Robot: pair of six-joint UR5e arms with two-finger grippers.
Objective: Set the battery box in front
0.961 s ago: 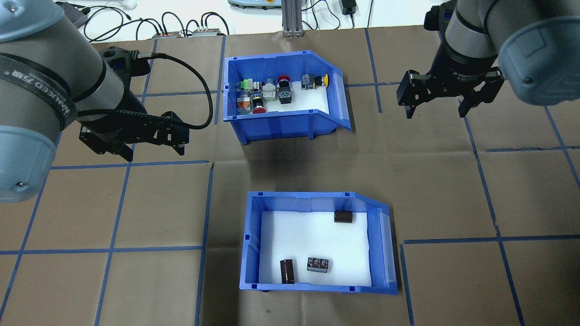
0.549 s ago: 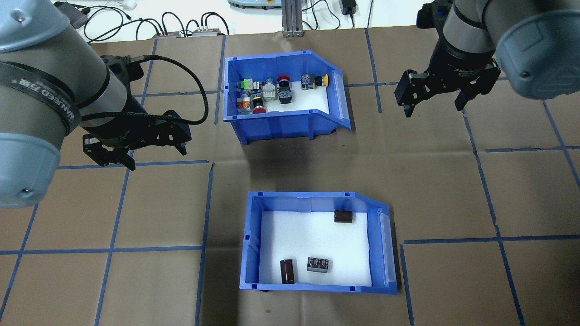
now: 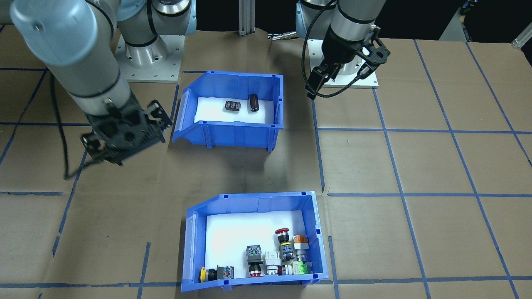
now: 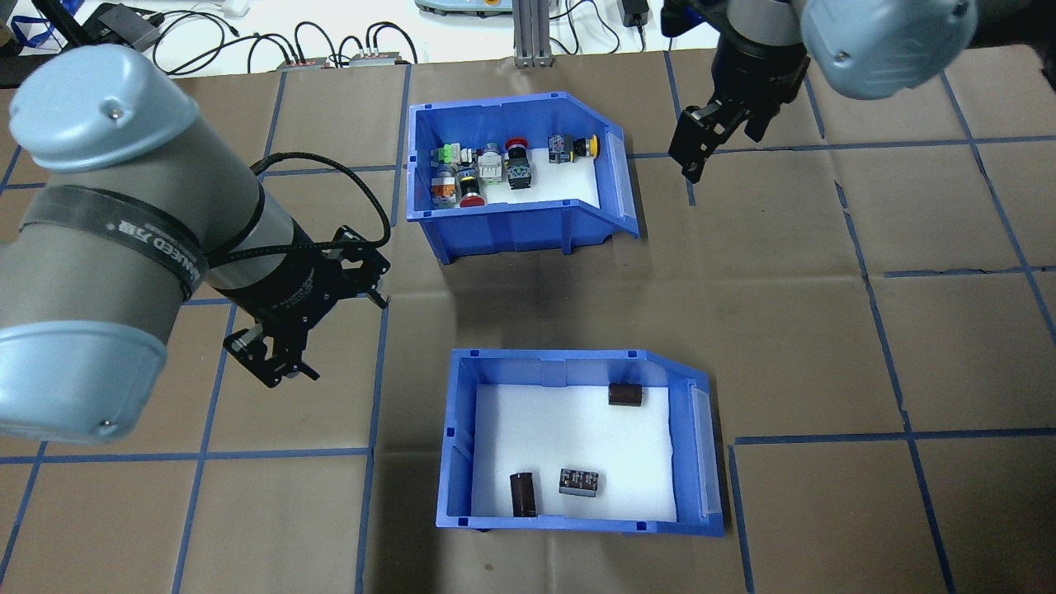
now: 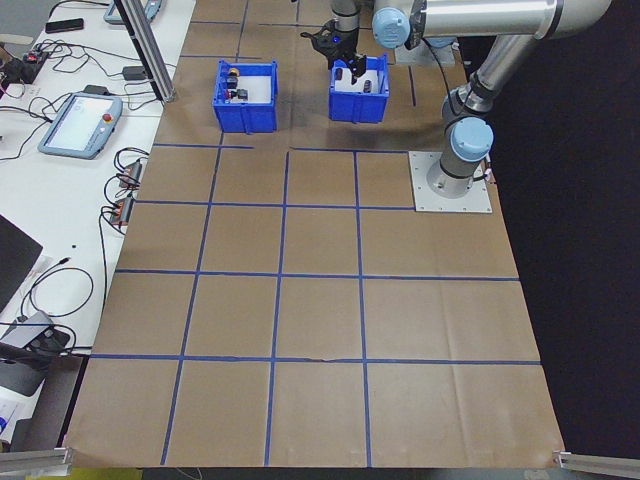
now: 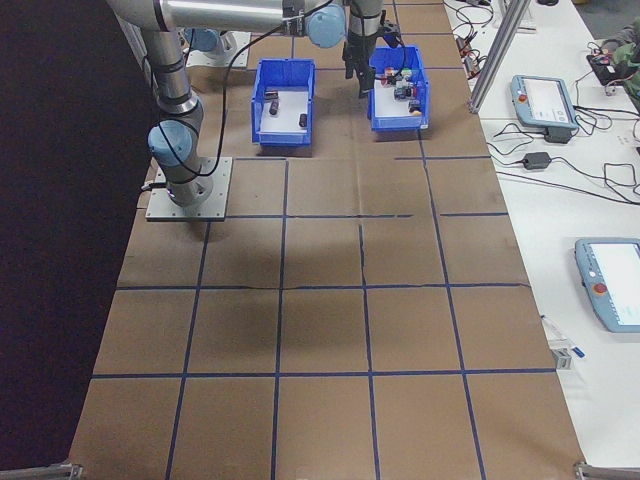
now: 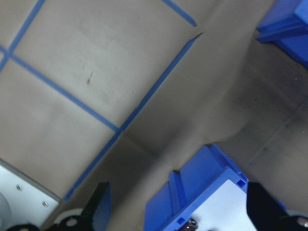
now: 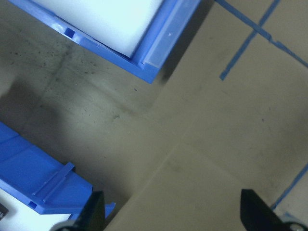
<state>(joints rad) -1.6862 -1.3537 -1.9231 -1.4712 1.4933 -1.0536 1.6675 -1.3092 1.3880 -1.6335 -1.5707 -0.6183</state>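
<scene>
No grasp yet: battery box [image 4: 577,445] sits untouched on the tabletop [image 4: 825,330], nearer the robot than the switch bin [image 4: 516,169]; left hand [image 4: 309,342] and right hand [image 4: 714,140] both spread, empty, beside the bins.

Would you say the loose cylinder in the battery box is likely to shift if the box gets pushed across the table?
Probably. The cylinder lies loose on its side on the flat foam liner, so it may roll. The battery box looks like rigid plastic and should slide without flexing.
</scene>
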